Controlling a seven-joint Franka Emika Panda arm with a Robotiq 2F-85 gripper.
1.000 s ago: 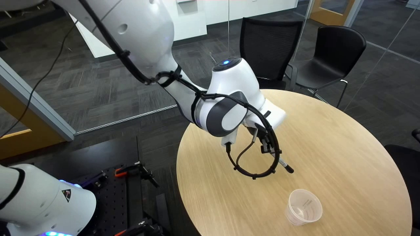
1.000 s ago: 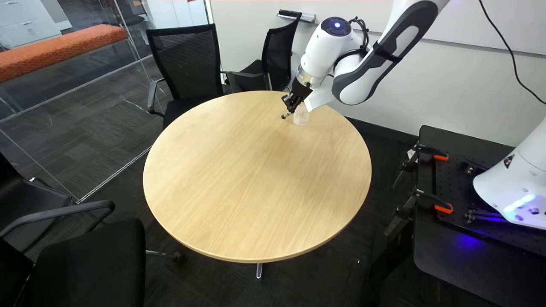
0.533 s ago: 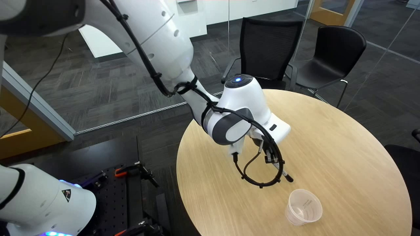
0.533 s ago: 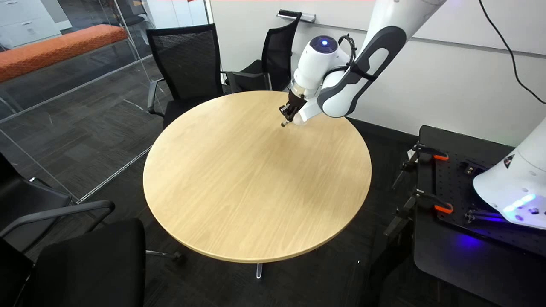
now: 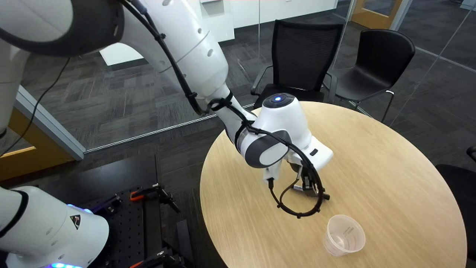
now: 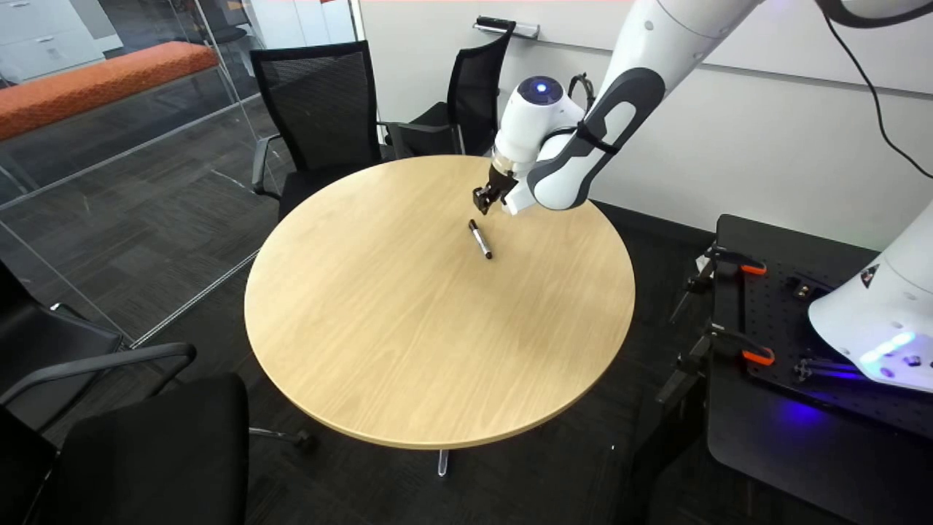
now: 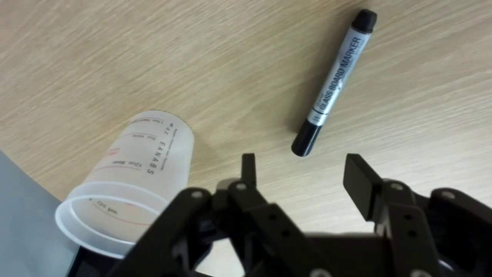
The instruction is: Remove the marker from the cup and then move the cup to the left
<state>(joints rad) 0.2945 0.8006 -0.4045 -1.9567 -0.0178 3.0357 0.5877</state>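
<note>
The marker (image 7: 338,80), silver with black ends, lies on the round table (image 6: 408,328) beyond my fingertips in the wrist view. It also lies there in an exterior view (image 6: 479,239); in an exterior view it is partly hidden behind my gripper, with its black end (image 5: 326,196) showing. The translucent cup (image 5: 344,236) stands upright and looks empty, a short way from the marker. It shows at the left of the wrist view (image 7: 153,150), partly covered by the gripper. My gripper (image 7: 300,165) is open with nothing between its fingers (image 7: 359,184), low over the table beside the marker.
A black mesh chair (image 5: 306,56) and another black chair (image 5: 383,63) stand at the table's far side. A whiteboard wall (image 6: 758,131) is behind the arm. The robot base (image 5: 55,230) sits on a separate black stand with clamps (image 5: 160,193). A black cable (image 5: 314,167) loops beside the gripper.
The arm has come down toward the table. The marker was in the gripper, pointing down at a slant; the gripper has let go and the marker now lies flat. The cup has not moved.
</note>
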